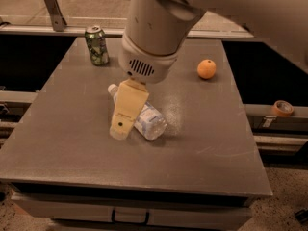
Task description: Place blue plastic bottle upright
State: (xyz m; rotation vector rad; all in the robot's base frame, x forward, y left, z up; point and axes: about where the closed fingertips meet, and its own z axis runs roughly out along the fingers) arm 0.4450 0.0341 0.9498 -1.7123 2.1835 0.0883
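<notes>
Camera view: blue plastic bottle (pixel 151 122) lies on its side mid table (pixel 216 143) w/ gripper (pixel 121 127) over it, not clamped — round ribbed body could roll off or slip when tipped up.

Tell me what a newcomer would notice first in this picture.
The big white arm fills the top centre, its tan gripper down over the blue plastic bottle, which lies on its side in the middle of the table. Behind it sit an orange at the right and a green can standing at the far left corner.
</notes>
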